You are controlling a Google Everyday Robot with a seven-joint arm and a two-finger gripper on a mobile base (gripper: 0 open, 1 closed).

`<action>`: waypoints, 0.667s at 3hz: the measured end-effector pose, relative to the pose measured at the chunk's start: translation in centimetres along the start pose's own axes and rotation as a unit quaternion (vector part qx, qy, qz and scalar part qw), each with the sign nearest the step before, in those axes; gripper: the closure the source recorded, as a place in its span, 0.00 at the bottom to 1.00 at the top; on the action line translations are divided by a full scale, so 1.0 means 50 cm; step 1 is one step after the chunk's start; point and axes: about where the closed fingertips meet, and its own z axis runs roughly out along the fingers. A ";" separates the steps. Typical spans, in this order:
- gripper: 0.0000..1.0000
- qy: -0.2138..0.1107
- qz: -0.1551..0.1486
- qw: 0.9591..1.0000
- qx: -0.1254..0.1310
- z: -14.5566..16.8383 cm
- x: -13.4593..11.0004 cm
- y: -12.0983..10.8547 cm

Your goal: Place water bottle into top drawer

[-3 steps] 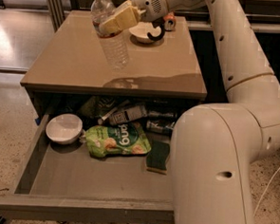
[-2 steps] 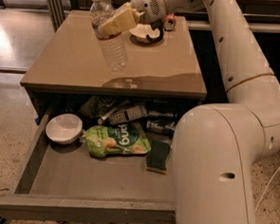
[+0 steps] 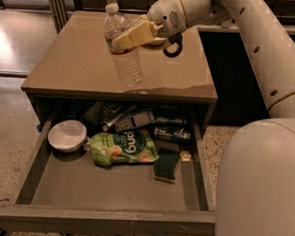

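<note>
My gripper (image 3: 128, 37) is shut on the water bottle (image 3: 122, 48), a clear ribbed bottle with a white cap and a dark label band. It holds the bottle by its upper part, tilted, in the air above the tan cabinet top (image 3: 81, 61). The bottle's base hangs near the top's front edge. The top drawer (image 3: 108, 187) stands pulled out below, wide, grey and shallow.
In the drawer lie a white bowl (image 3: 67, 134), a green snack bag (image 3: 123, 147), a dark sponge (image 3: 165, 165) and bottles and cans (image 3: 137, 119) along its back. My arm's white body (image 3: 263, 187) covers the right side. Another white bowl sits on the cabinet top.
The gripper has carried the water bottle forward and slightly right, towards the cabinet's front edge. The drawer's contents have not moved.
</note>
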 end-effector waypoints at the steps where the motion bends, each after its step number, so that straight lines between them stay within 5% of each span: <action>1: 1.00 -0.003 0.010 1.000 -0.004 -0.009 0.036 0.043; 2: 1.00 -0.006 0.022 1.000 -0.006 -0.028 0.086 0.101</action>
